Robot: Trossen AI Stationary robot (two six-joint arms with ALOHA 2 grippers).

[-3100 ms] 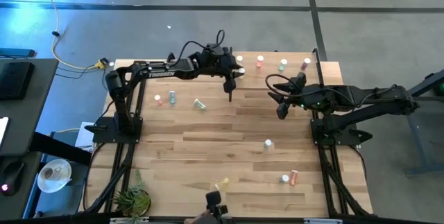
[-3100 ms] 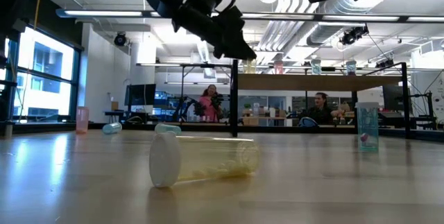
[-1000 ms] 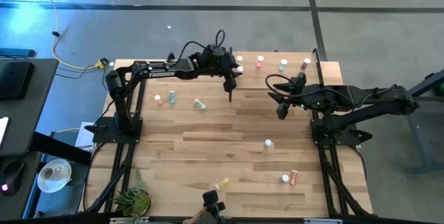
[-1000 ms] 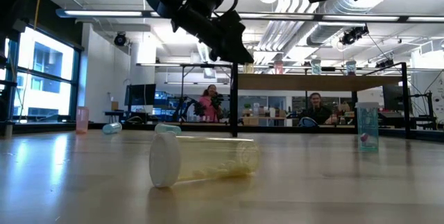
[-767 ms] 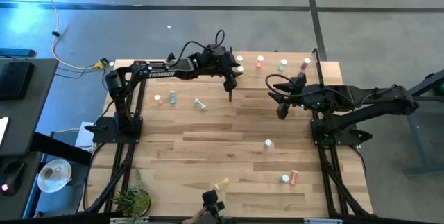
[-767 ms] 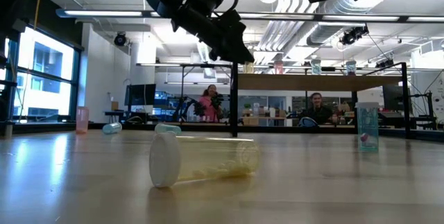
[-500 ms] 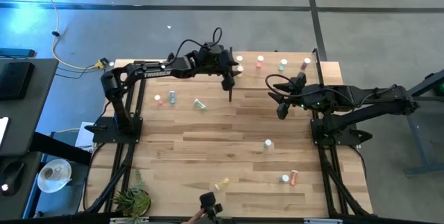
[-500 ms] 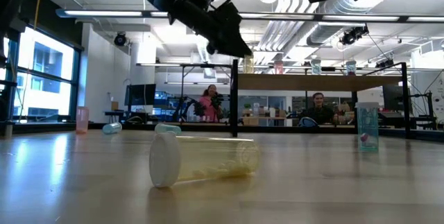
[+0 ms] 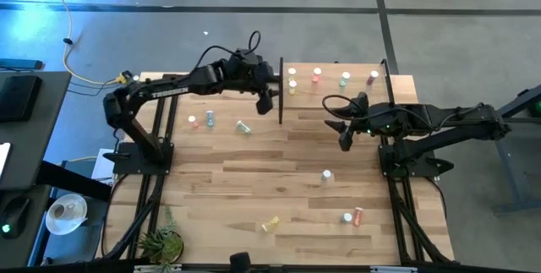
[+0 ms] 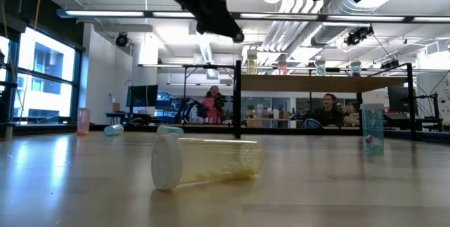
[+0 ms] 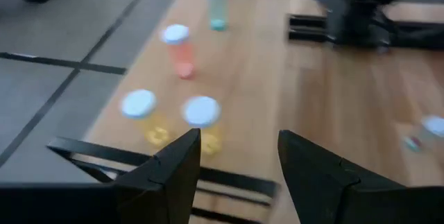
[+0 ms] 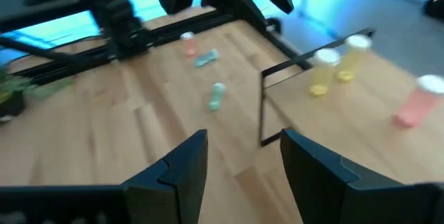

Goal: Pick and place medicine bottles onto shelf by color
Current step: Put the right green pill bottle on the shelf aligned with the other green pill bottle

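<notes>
The shelf (image 9: 338, 95) stands at the table's far right. On it stand two yellow medicine bottles (image 9: 292, 87) (image 9: 292, 73), a pink one (image 9: 317, 74), a teal one (image 9: 344, 79) and a purplish one (image 9: 373, 77). My left gripper (image 9: 265, 100) hangs open and holds nothing, just left of the shelf's left edge and above its level. In its wrist view the fingers (image 11: 239, 161) point at the two yellow bottles (image 11: 202, 116). My right gripper (image 9: 342, 138) waits open over the table in front of the shelf, also with nothing between its fingers (image 12: 243, 161).
Loose bottles remain on the table: a pink (image 9: 193, 122) one upright and a teal one (image 9: 210, 118) lying at the left, another teal one lying (image 9: 243, 127), one mid-right (image 9: 327, 175), a yellow one lying near the front (image 10: 204, 160), and two more (image 9: 352, 216) at the front right.
My left gripper has drawn back from the shelf's left end toward the table's left edge and has risen. The nearer yellow bottle, which it covered a second ago, now stands free on the shelf beside the other yellow one.
</notes>
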